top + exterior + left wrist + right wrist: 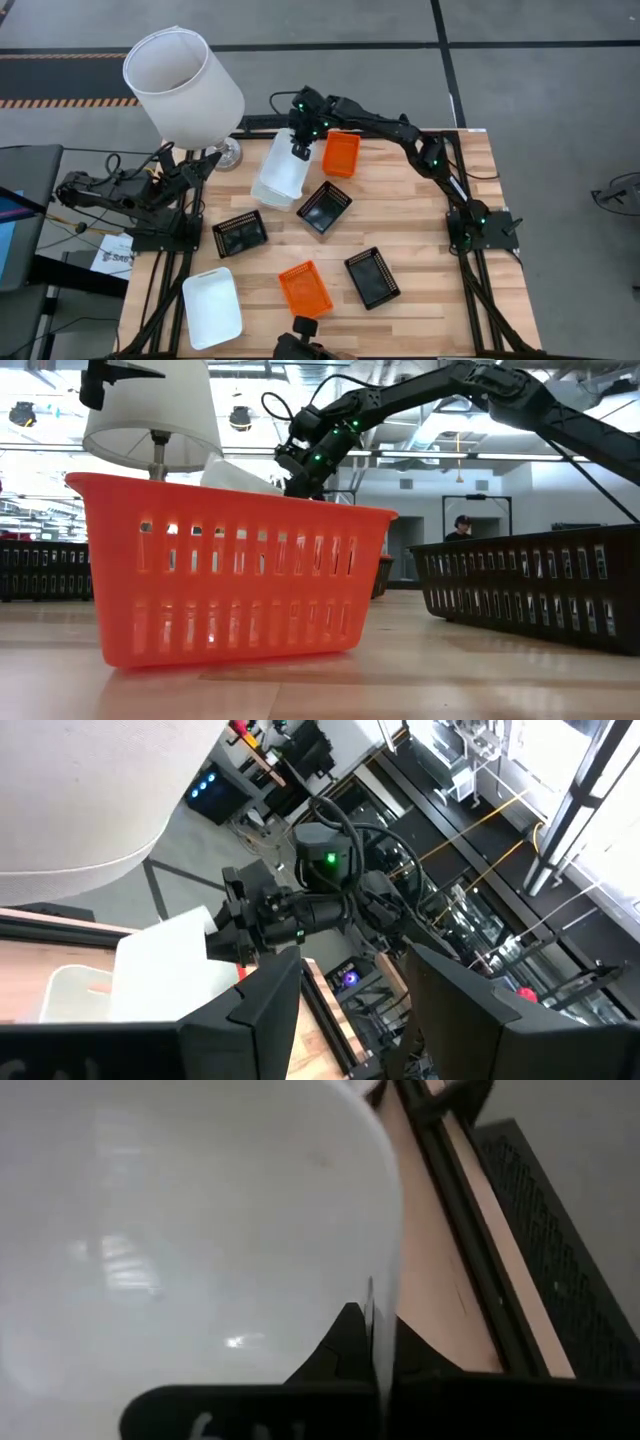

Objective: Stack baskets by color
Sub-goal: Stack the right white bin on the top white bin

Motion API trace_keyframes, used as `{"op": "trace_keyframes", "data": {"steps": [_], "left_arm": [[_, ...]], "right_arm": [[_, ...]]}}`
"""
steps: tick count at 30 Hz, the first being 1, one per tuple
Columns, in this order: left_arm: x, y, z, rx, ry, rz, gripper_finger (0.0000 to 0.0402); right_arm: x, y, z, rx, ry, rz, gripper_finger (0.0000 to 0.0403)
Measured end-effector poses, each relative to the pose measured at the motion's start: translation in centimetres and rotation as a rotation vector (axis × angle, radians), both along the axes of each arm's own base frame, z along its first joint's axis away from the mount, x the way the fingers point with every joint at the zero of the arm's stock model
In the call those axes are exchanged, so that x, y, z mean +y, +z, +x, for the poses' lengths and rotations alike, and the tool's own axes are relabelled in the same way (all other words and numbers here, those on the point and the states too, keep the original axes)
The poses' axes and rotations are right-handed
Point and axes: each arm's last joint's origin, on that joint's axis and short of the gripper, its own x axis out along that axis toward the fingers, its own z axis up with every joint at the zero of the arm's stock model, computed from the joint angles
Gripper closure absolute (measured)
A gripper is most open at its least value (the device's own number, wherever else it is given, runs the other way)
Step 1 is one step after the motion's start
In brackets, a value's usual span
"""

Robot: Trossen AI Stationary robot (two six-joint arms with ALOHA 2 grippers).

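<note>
While the right gripper [300, 150] pinches the white basket's [280, 170] thin rim at the far middle, over another white one, it looks light, stiff, slippery; left gripper [205, 165] waits, fingers unclear.

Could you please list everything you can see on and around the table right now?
White baskets: three, white; one at the table's near left corner, two together at the far middle.
Orange baskets: two visible, orange; one near middle, one far middle.
Black baskets: three, black mesh; spread across the centre.
Lamp: one, white shade; far left corner.
Table: one, light wood.
Person: one, far back in the room.
Left claw: dark, open, waiting beside the lamp.
Right claw: dark, shut on the rim of the upper white basket, holding it tilted over the other.
</note>
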Motion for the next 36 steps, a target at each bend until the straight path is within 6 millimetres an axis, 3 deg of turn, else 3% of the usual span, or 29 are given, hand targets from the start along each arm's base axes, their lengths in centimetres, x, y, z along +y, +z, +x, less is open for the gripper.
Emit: {"op": "trace_keyframes", "data": {"steps": [22, 32, 36], "left_arm": [[0.0, 0.0, 0.0, -0.001, 0.015, -0.001, 0.0230], [0.0, 0.0, 0.0, -0.003, 0.014, -0.003, 0.0230], [0.0, 0.0, 0.0, -0.011, 0.014, -0.012, 0.0230]], "right_arm": [[0.1, -1.3, -1.8, 0.191, 0.035, 0.060, 0.0403], [0.1, -2.9, -1.6, 0.239, 0.056, 0.074, 0.0401], [0.1, -2.8, -1.5, 0.236, 0.055, 0.072, 0.0382]]}}
